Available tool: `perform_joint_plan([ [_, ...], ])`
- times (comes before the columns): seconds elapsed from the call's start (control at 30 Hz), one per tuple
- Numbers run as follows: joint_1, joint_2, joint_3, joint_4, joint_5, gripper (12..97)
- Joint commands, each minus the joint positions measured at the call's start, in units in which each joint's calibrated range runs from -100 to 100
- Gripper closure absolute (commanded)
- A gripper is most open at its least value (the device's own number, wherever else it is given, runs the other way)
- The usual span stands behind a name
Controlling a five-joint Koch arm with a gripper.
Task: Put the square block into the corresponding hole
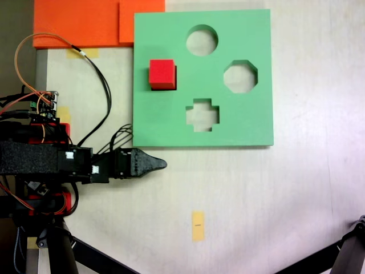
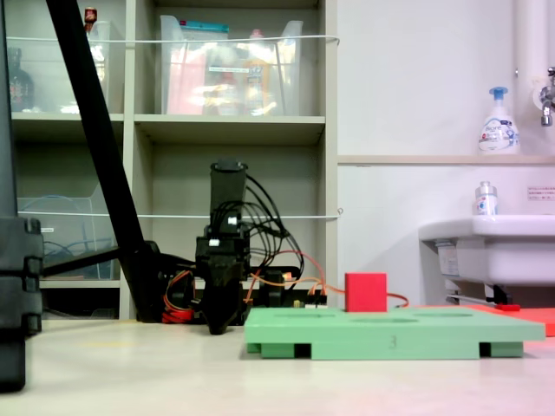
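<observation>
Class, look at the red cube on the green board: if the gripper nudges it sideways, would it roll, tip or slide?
The red cube has flat faces, so it probably slides rather than rolls. It looks as wide as tall, so tipping seems unlikely. The green board looks matte, perhaps giving some grip.

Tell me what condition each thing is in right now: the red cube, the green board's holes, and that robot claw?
Red cube: sitting upright on the green foam board over its left part in a fixed view, standing proud of the surface, free of the gripper.
Round hole: empty.
Octagonal hole: empty.
Cross-shaped hole: empty.
Gripper: off the board, holding nothing; open or shut cannot be told.
Yellow tag: flat on the table.
</observation>
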Motion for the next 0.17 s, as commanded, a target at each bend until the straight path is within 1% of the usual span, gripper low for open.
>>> perform_joint_plan([
  [0.0, 0.10, -0.41, -1.67, -4.33, -0.20, 59.6],
  [0.13, 0.10, -0.41, -1.67, -4.24, -0.20, 59.6],
])
